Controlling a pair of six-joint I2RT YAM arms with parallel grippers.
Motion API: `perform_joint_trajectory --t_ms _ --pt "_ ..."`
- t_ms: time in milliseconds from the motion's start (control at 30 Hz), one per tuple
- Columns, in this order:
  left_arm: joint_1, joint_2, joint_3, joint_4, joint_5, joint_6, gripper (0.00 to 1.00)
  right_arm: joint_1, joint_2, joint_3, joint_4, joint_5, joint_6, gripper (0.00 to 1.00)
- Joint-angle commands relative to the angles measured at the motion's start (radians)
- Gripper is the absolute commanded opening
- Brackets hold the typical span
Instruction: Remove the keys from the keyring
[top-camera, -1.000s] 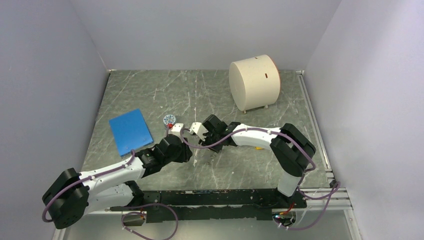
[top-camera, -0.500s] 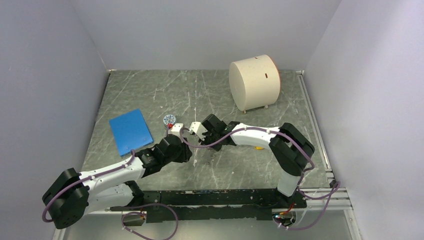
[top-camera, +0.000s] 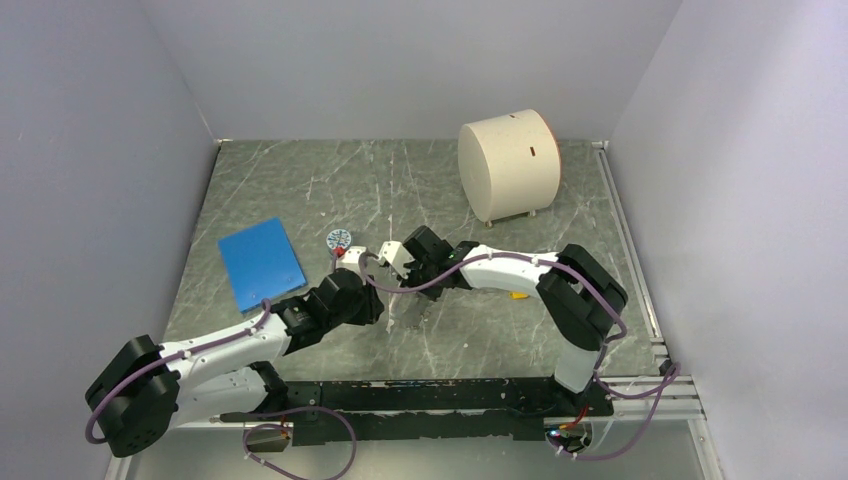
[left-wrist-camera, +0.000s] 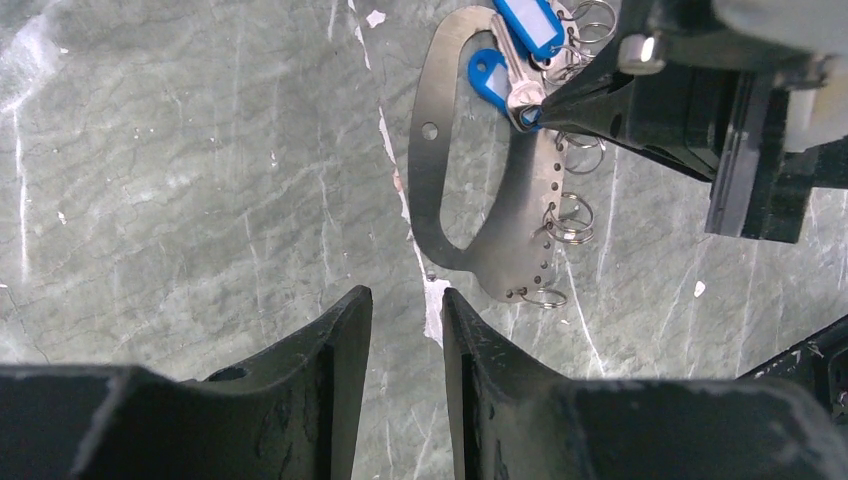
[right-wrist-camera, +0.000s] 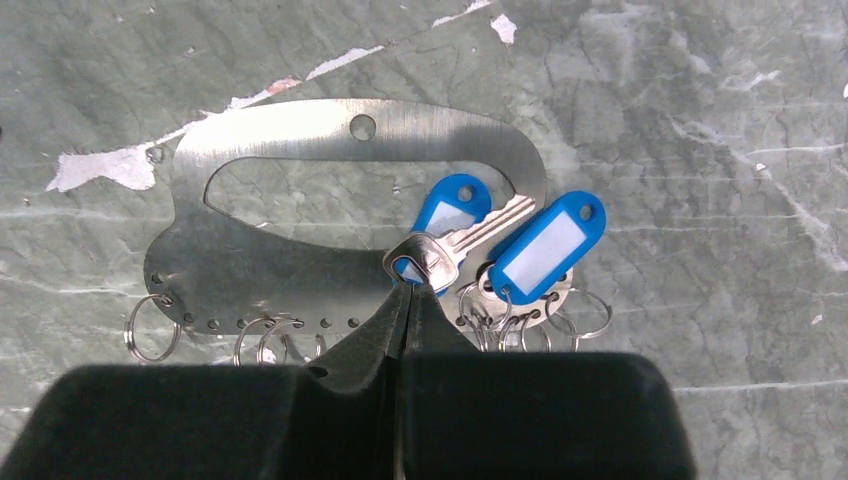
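My right pincer (right-wrist-camera: 405, 290) is pressed together, and its tips look to be nipping the end of a silver key (right-wrist-camera: 432, 258). That key lies on the keyring (right-wrist-camera: 290, 275), a flat steel plate with an oval cut-out that rests on the bench (left-wrist-camera: 150, 150). My left pincer (left-wrist-camera: 405, 300) hangs slightly spread with nothing in it, just beside the plate's narrow end. I judge I am at the first key. Next I must pin the plate with the left pincer and work the key off its small split ring (right-wrist-camera: 480, 305), which calls for a fine twist. The blue tag (right-wrist-camera: 548, 245) has a white window showing no writing; I see no brand
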Motion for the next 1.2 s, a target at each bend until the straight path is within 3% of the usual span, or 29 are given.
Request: perform_joint_trajectory --t_ms 0,633,1167 --pt "-0.005 -0.009 0.018 0.042 0.021 0.027 0.38 -0.004 -0.066 0.000 0.087 -0.053 0.040 0.00" --pt "-0.005 -0.095 0.020 0.085 0.082 0.117 0.41 -0.008 -0.217 -0.103 0.350 -0.051 0.233 0.00" --pt "-0.006 -0.068 0.104 0.096 0.107 0.158 0.42 0.022 -0.323 -0.079 0.309 0.202 0.550 0.00"
